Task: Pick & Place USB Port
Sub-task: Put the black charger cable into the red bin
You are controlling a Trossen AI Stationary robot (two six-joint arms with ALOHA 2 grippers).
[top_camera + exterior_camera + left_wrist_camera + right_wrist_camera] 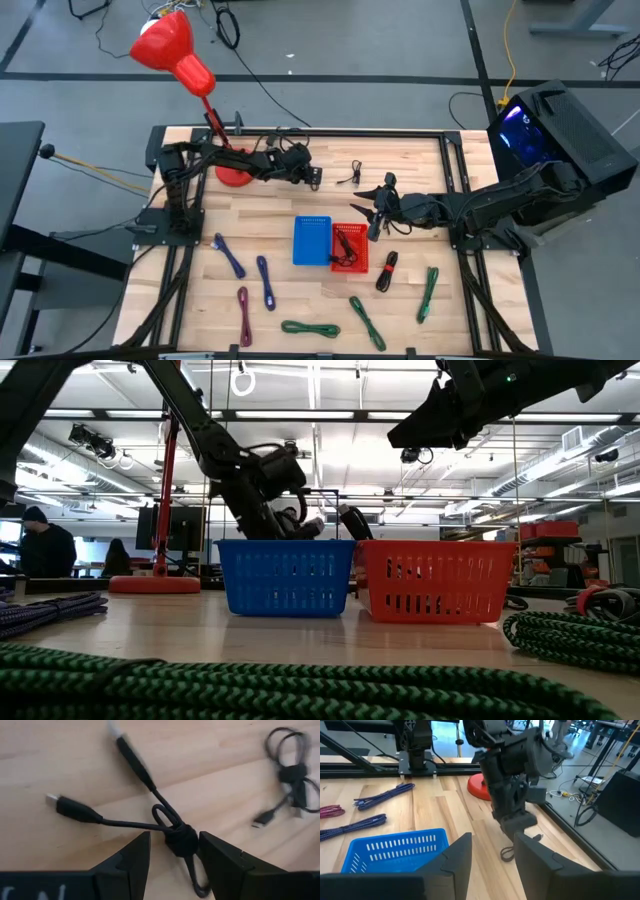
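Observation:
A black USB cable (150,815), tied in a bundle with two plugs spread out, lies on the wooden table at the far middle (318,180). My left gripper (173,836) is open low over it, one finger on each side of the tied knot (181,840); I cannot tell whether they touch it. It also shows in the high view (312,177). A blue basket (312,240) and a red basket (350,250) stand side by side at the table's middle; the red one holds a black cable (347,245). My right gripper (375,212) is open and empty, raised by the red basket's far edge.
A second black cable (350,176) lies just right of the first. Purple (230,255), maroon (243,315), green (367,322) and black-and-red (387,270) cables lie across the near half. A red lamp base (235,172) stands at the far left.

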